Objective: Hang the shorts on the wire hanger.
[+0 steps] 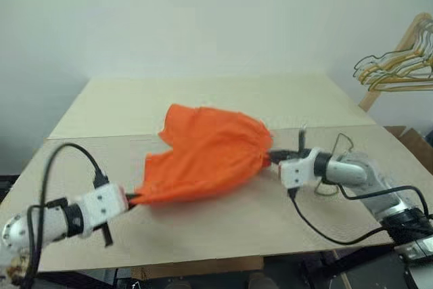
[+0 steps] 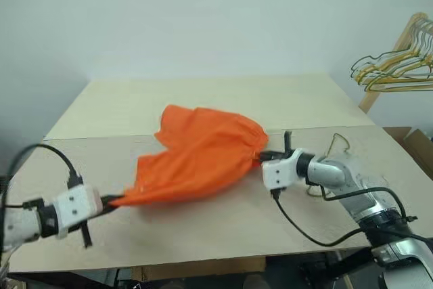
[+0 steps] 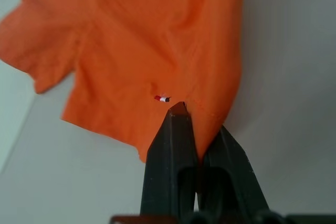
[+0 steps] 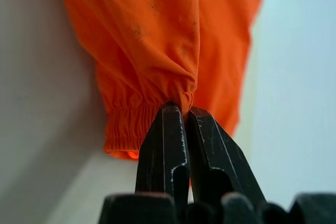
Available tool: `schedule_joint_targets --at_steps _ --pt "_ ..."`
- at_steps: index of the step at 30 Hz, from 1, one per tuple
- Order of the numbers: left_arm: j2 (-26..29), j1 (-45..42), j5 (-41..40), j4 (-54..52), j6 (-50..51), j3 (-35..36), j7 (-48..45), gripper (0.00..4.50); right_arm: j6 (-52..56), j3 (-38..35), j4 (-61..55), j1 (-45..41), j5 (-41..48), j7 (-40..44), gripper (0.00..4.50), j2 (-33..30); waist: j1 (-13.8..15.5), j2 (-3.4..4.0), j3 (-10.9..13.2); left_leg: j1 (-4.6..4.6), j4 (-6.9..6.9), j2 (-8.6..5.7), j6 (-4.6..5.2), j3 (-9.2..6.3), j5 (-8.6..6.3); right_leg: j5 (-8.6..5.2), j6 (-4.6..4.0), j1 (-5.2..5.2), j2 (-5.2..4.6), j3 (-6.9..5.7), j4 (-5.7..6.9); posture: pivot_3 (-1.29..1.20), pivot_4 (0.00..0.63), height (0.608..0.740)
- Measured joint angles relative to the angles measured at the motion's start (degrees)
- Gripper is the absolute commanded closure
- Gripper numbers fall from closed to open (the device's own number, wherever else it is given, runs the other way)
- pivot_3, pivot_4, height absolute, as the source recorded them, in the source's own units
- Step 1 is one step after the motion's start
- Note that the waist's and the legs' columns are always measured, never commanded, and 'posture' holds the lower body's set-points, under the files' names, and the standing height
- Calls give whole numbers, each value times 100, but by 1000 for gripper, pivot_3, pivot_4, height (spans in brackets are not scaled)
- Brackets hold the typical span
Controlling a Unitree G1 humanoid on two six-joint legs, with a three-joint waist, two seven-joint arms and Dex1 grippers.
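Shorts (image 3: 152, 40) show a tiny red-and-white tag (image 3: 162, 98), writing unreadable.

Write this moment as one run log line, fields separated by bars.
left pincer: shut on shorts leg hem | right pincer: shut on waistband | shorts: stretched between pincers over table | hanger: on table beside right arm, not in use

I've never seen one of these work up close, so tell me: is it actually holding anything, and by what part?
Yes, both claws grip the orange shorts. The left claw pinches a leg hem; the right claw pinches the gathered elastic waistband.
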Motion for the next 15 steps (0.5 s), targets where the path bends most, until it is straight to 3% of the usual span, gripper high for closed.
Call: schedule_joint_targets --at_steps 7,15 --pt "131 450 389 -100 -224 -268 -268 4482 -65 75 -593 313 811 1482 4500 -822 94 -4 3 -56 5 4 15 -9 -8 10 7 -50 -2 1 6 103 0 740" --pt "392 859 411 -630 88 -435 -722 4482 -459 75 -613 442 1022 2090 4500 -1057 66 -4 3 -56 3 6 21 1 -12 8 5 -47 1 4 5 98 0 740"
